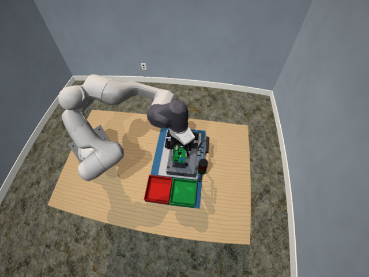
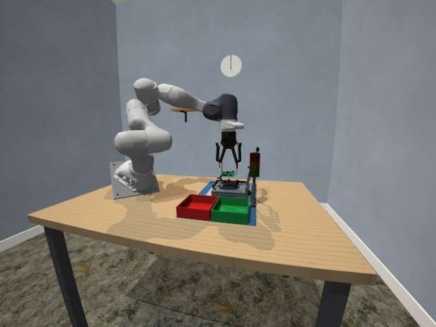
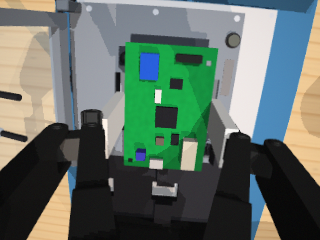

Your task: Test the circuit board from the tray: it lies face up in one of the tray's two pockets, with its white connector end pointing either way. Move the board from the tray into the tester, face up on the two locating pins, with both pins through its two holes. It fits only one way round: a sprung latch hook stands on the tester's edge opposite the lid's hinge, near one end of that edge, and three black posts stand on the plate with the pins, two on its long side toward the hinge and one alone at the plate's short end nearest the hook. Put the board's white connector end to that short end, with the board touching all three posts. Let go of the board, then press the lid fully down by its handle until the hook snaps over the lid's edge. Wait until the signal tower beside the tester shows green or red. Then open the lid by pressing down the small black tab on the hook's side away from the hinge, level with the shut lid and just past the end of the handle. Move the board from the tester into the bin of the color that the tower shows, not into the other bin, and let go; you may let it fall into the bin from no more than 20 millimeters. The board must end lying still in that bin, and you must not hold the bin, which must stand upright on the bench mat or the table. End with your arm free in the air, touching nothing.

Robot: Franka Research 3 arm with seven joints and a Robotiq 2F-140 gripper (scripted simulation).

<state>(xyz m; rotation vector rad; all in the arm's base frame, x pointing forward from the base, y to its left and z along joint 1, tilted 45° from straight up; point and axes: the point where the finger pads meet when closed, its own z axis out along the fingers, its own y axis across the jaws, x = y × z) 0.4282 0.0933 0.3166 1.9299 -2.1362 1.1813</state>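
Observation:
My gripper is shut on the green circuit board, gripping its two long edges. The board is face up and roughly level, a little above the grey tester. In the wrist view the board's end with the pale connector is toward the camera and the end with the blue part is away from it. The tester's lid stands open on the tower side. The signal tower stands beside the tester with no bright light that I can make out.
A red bin and a green bin stand side by side in front of the tester on the blue bench mat. The tray is mostly hidden behind the wrist.

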